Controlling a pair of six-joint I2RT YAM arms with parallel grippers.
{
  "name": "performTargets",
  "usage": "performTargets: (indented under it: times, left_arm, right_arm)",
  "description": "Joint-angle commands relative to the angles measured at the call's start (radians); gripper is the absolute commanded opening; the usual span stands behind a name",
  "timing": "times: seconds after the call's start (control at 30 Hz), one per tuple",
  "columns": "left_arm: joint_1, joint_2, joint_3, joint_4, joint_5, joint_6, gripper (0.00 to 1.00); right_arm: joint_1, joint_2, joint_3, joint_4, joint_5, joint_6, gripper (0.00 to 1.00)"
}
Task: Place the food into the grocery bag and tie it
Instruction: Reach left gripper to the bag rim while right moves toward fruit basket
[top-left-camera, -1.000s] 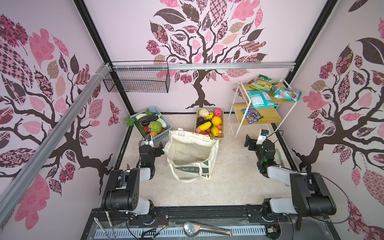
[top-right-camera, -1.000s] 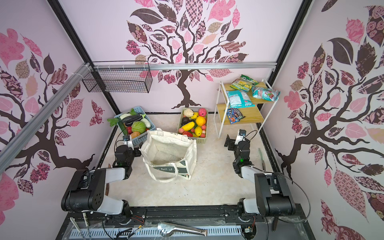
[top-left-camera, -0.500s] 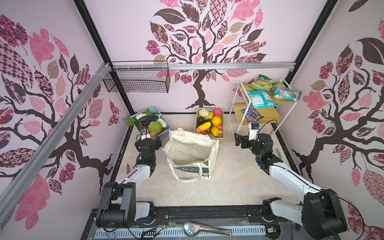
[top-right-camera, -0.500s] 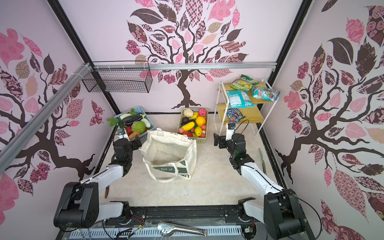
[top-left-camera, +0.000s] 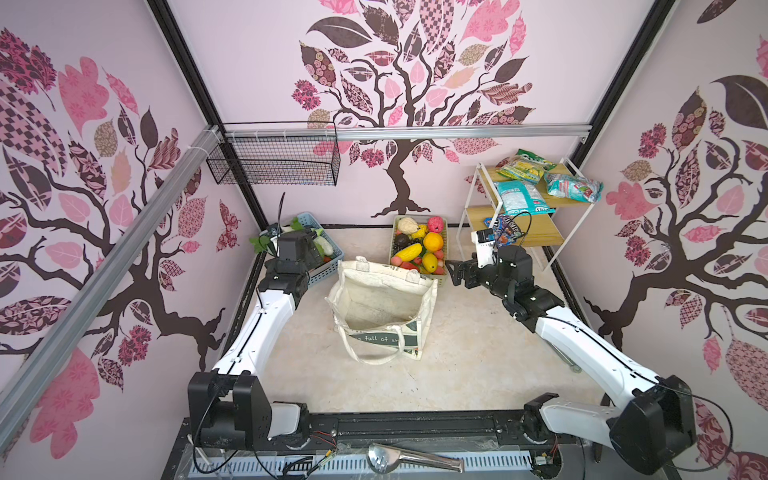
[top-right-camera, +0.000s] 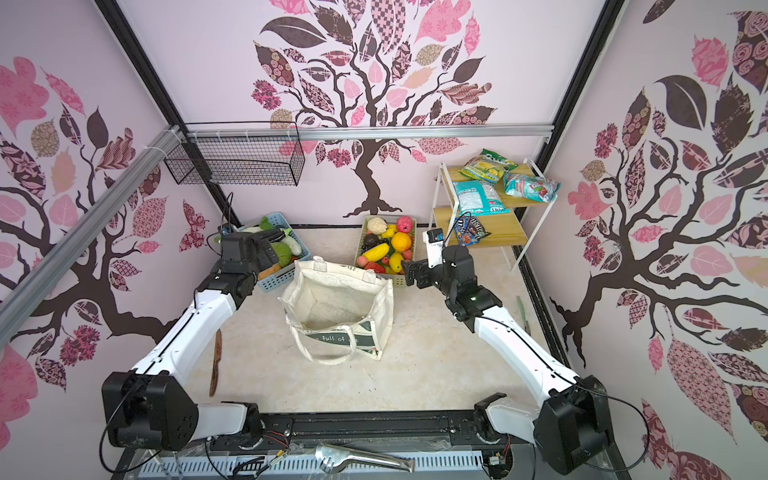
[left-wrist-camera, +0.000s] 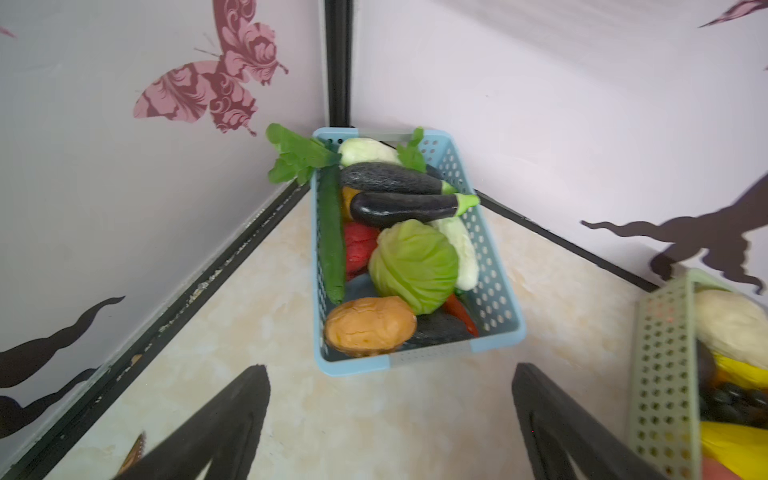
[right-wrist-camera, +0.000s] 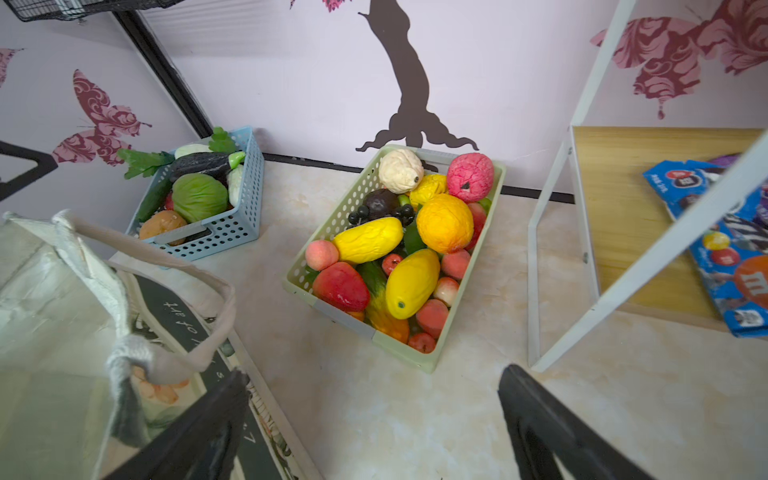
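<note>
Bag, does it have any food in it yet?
No, in a top view the bag is open and only its bare cloth bottom shows inside.

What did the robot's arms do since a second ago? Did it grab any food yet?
Both arms stretched forward, away from their bases: the left gripper toward the blue basket, the right gripper toward the pale green basket. Both are open and hold nothing. The grocery bag, both baskets and the food stayed put.

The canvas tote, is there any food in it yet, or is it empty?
Empty. The canvas tote stands upright with its mouth open, and both top views show only bare cream lining inside.
</note>
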Motion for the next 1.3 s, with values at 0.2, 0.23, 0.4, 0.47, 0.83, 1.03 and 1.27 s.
performTargets:
  times: [0.2, 0.23, 0.4, 0.47, 0.83, 1.03, 1.27]
  left_arm:
    - [-0.040, -0.036, 0.178, -0.417, 0.322, -0.010, 0.94]
    - [-0.046, -0.049, 0.178, -0.433, 0.345, 0.000, 0.94]
    - [-0.102, -0.085, 0.178, -0.501, 0.421, 0.068, 0.94]
    - [-0.117, -0.095, 0.174, -0.521, 0.427, 0.079, 0.94]
    - [-0.139, -0.084, 0.126, -0.554, 0.455, 0.150, 0.75]
    - [-0.167, -0.060, 0.120, -0.552, 0.458, 0.165, 0.59]
    - [-0.223, -0.027, 0.128, -0.566, 0.405, 0.183, 0.43]
  right_arm:
    - [0.090, 0.052, 0.106, -0.104, 0.038, 0.022, 0.96]
    - [0.090, 0.053, 0.105, -0.106, 0.043, 0.026, 0.96]
    - [0.094, 0.057, 0.104, -0.114, 0.044, 0.033, 0.96]
    - [0.095, 0.062, 0.103, -0.116, 0.044, 0.034, 0.96]
    - [0.109, 0.095, 0.150, -0.133, 0.035, 0.036, 0.93]
    - [0.122, 0.137, 0.218, -0.156, 0.021, 0.037, 0.87]
    - [0.170, 0.208, 0.314, -0.222, -0.012, -0.009, 0.82]
